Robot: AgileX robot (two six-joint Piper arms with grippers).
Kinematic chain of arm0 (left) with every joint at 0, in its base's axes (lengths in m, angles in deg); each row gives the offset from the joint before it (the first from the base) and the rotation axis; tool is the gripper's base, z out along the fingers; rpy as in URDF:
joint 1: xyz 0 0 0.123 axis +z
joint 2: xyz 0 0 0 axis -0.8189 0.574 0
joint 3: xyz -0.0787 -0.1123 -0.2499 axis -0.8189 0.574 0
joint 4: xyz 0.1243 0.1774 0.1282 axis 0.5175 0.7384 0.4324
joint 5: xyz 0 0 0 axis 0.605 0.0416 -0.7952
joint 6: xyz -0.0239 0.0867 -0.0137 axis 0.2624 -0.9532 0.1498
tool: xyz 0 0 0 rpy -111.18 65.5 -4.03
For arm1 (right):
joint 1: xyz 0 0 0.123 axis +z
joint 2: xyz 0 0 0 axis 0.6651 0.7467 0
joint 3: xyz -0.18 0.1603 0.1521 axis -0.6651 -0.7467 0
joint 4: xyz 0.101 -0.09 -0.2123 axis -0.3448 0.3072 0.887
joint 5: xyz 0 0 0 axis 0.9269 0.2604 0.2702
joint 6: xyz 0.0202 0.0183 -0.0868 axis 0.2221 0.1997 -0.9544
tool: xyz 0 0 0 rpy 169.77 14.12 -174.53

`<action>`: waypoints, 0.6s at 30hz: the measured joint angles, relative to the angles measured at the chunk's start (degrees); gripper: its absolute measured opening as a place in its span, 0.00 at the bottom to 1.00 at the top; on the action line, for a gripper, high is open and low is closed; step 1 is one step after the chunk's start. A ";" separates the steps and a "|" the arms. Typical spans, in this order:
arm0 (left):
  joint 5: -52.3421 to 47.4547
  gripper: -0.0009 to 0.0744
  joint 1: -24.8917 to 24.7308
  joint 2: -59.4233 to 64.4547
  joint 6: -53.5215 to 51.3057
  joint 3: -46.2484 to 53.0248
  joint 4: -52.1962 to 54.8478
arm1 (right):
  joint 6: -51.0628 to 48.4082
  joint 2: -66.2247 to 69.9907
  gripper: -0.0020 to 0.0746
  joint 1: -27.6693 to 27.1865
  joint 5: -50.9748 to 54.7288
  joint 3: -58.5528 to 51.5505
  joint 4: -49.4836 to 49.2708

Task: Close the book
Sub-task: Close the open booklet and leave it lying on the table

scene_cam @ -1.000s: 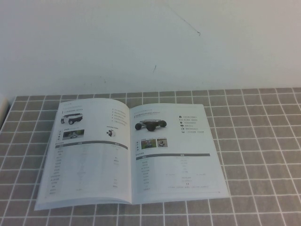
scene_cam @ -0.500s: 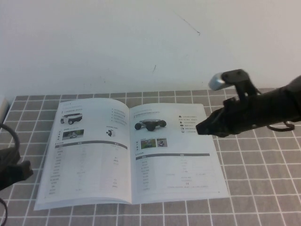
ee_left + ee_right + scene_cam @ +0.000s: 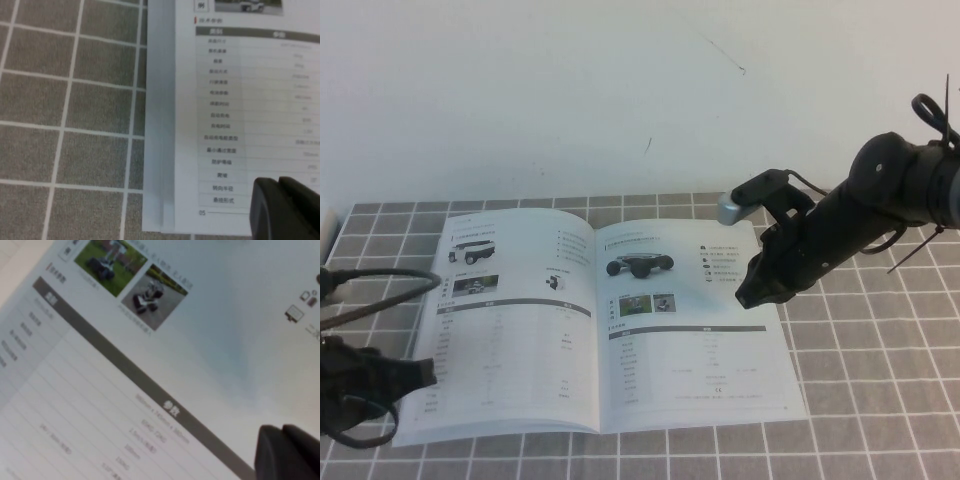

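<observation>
Hovering left gripper (image 3: pixel 420 372) at left edge of open book (image 3: pixel 530 350), right gripper (image 3: pixel 747 293) over right page, both pinched together, tiled table (image 3: pixel 880 380) beneath.

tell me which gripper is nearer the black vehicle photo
Right. The right gripper is over the right page, beside the black vehicle photo; the left gripper is at the left edge of the book.

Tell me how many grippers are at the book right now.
2. The left gripper, shut, is at the book by the left page's outer edge, near the front corner. The right gripper, shut, is over the right page's outer edge, farther back.
</observation>
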 joint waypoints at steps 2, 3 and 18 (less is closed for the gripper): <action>1.13 0.01 0.00 2.75 0.00 0.00 -0.14 | 0.01 0.23 0.02 0.00 -0.26 0.08 0.62; 1.65 0.01 0.00 4.13 0.00 -0.09 -0.21 | 0.01 0.31 0.02 0.00 -0.56 0.12 0.73; -3.89 0.01 2.09 18.65 -0.76 -16.68 0.69 | 0.72 3.32 0.02 0.00 -1.55 0.12 1.66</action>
